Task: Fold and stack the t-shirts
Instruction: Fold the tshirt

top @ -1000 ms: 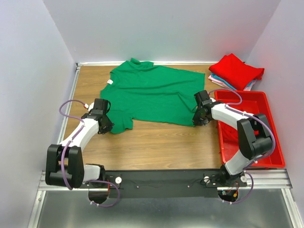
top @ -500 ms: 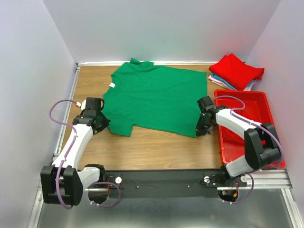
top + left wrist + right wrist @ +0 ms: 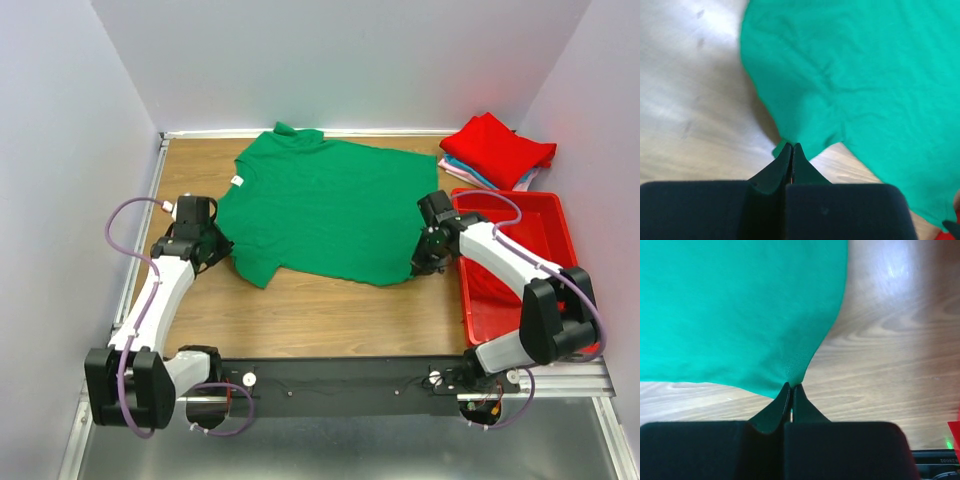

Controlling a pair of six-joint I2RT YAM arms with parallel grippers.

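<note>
A bright green t-shirt (image 3: 325, 205) lies spread on the wooden table, its white neck label (image 3: 236, 180) at the left. My left gripper (image 3: 222, 250) is shut on the green t-shirt's near left edge (image 3: 805, 135). At the near right corner of the cloth (image 3: 790, 365) my right gripper (image 3: 420, 262) is shut as well. Both pinches pull the fabric into small peaks at the fingertips. A stack of folded t-shirts (image 3: 497, 150), red on top with pink and light blue beneath, sits at the back right.
A red plastic bin (image 3: 540, 225) stands along the right side, under my right arm. White walls enclose the table on the left, back and right. Bare wood (image 3: 330, 315) lies between the shirt and the arm bases.
Both arms have risen, left gripper up and slightly away, right gripper up, and the green shirt's near hem now lies stretched and flatter. The fold at its right has gone.
</note>
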